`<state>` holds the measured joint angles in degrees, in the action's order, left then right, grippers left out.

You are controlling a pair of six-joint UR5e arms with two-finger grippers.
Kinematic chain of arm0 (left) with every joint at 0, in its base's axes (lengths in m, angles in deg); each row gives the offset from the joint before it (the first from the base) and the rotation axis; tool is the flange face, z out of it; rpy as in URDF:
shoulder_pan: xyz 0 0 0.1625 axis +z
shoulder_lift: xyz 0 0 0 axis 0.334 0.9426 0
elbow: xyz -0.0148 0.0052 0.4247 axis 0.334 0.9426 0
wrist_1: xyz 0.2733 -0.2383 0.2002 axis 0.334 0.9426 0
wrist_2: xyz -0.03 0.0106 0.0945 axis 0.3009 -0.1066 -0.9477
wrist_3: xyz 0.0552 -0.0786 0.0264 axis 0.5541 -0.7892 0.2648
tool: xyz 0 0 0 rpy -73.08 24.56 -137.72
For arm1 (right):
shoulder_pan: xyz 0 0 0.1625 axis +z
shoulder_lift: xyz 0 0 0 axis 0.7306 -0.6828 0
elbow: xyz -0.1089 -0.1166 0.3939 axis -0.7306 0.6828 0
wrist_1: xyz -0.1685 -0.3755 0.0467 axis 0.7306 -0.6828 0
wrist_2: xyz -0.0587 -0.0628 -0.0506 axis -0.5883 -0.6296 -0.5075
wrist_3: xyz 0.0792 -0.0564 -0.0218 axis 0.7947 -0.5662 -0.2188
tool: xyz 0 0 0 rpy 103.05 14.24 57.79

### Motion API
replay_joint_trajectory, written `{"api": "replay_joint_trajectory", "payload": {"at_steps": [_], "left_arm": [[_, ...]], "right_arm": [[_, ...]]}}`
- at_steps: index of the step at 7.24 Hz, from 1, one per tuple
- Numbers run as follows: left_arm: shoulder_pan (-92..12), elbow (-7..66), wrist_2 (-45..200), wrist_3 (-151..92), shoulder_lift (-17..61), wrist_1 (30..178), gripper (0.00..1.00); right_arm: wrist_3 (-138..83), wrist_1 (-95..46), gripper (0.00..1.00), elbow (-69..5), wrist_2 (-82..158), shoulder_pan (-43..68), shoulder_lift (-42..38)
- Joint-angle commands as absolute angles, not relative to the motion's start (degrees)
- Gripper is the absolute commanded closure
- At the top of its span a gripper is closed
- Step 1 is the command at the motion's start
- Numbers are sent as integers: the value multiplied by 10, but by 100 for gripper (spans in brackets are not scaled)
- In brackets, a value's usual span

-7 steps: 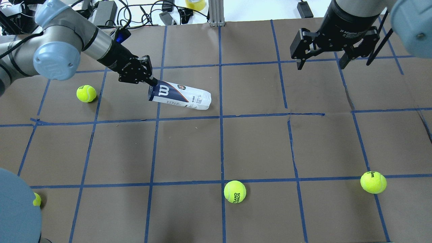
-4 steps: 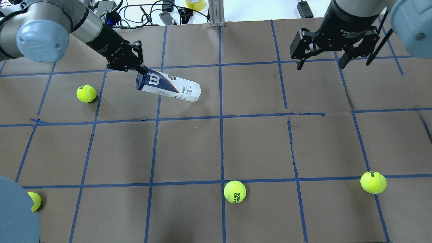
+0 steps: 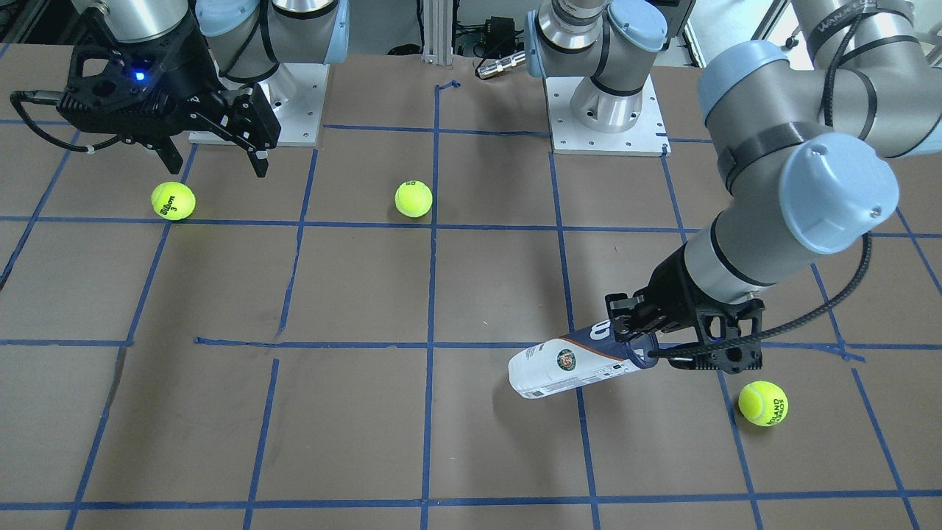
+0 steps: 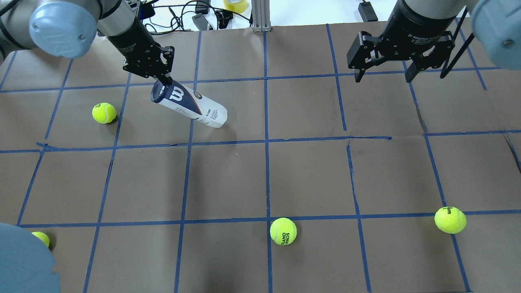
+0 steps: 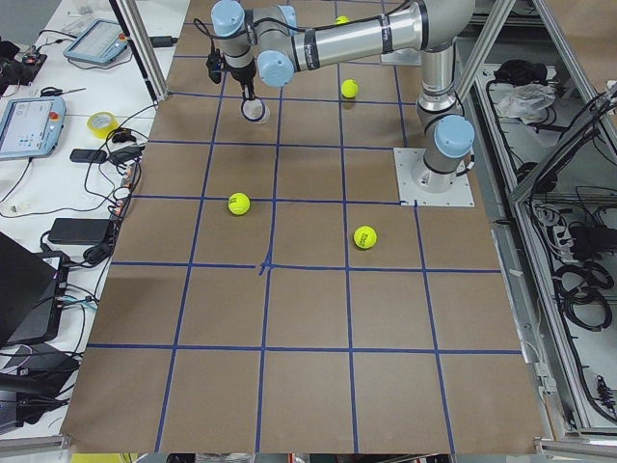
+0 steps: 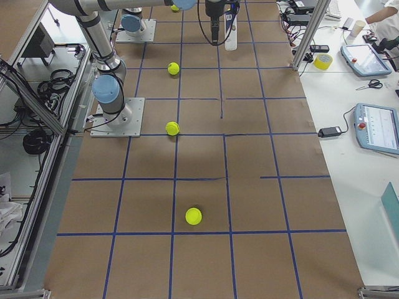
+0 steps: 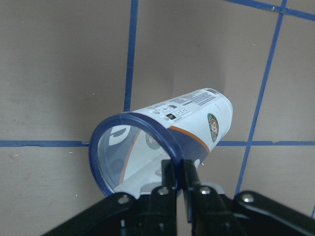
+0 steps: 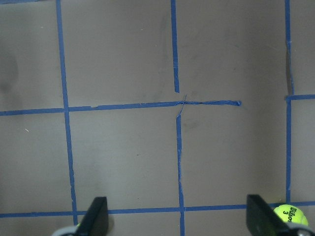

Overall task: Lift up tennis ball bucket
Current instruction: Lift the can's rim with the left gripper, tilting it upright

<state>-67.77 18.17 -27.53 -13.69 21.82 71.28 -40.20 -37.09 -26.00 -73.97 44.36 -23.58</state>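
The tennis ball bucket (image 4: 189,106) is a white and navy can with a big "W". It hangs tilted above the brown table, open dark blue rim uppermost, base pointing down and to the right. My left gripper (image 4: 165,79) is shut on the rim, one finger inside and one outside, as the left wrist view (image 7: 179,172) shows. The can (image 7: 192,123) looks empty there. In the front view the can (image 3: 567,364) is clear of the table with its shadow beneath, held by the left gripper (image 3: 640,353). My right gripper (image 4: 382,77) is open and empty, high at the far right.
Several yellow-green tennis balls lie on the table: one left of the can (image 4: 104,112), one front centre (image 4: 283,231), one front right (image 4: 450,219), one front left (image 4: 40,238). Cables and power bricks (image 4: 171,16) and a metal post (image 4: 260,16) line the far edge.
My left gripper has moved up and toward the far left with the can in it. The can has left the table and tilted more steeply. The right arm has barely moved.
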Motion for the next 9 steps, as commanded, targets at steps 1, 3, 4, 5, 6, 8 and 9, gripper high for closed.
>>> {"api": "replay_joint_trajectory", "payload": {"at_steps": [1,3,4,5,6,8,9], "left_arm": [[-728,132,-380,-118,229,739,100],[-771,123,-458,-90,244,725,100],[-792,113,-493,-80,257,717,100],[-801,106,-496,-80,270,704,100],[-806,106,-496,-85,280,675,100],[-827,107,-525,-88,301,655,100],[-831,107,-526,-89,303,654,100]], "right_arm": [[-402,-372,0,-259,-739,443,-235],[-402,-372,0,-259,-738,443,-236],[-402,-371,0,-260,-739,443,-235],[-402,-370,0,-260,-739,443,-236],[-402,-370,0,-260,-739,443,-236],[-402,-368,0,-260,-739,443,-235],[-402,-368,0,-260,-739,443,-235]]}}
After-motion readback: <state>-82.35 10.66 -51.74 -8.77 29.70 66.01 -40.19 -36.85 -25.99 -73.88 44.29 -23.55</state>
